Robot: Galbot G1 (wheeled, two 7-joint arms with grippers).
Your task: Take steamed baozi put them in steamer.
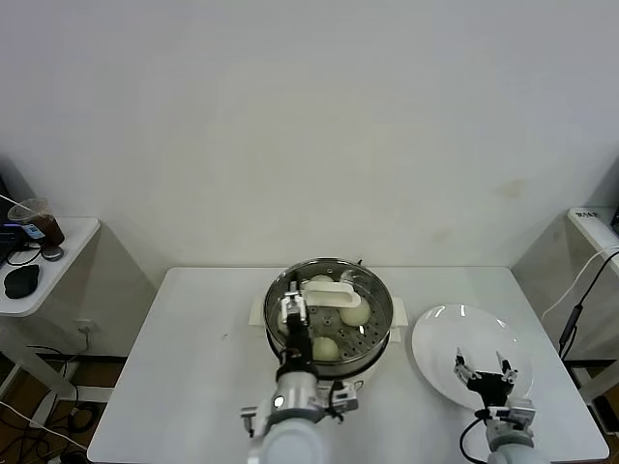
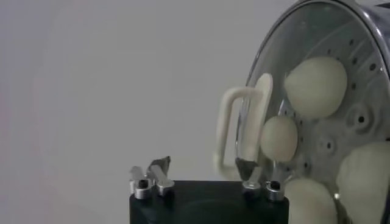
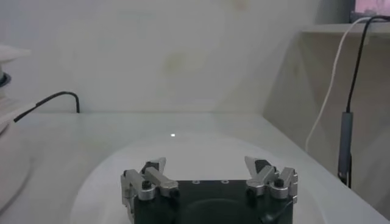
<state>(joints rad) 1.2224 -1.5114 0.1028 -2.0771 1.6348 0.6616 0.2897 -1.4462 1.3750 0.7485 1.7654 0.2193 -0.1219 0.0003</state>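
Glass lid (image 1: 334, 295) apparently covers steamer (image 1: 379, 333); right tool (image 1: 486, 372) over plate (image 1: 435, 338).

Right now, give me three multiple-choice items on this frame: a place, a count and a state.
1. Where are the steamed baozi?
A. on the white plate
B. in the steamer
C. on the side table
2. How many baozi does the left wrist view show?
A. two
B. six
C. four
3. What is the right end effector's state?
A. open, holding nothing
B. shut on a baozi
C. shut on the plate

Answers:
1 B: the steamed baozi sit on the perforated floor of the steamer.
2 C: four round buns are visible there.
3 A: the right end effector hovers over the white plate with its fingers apart.
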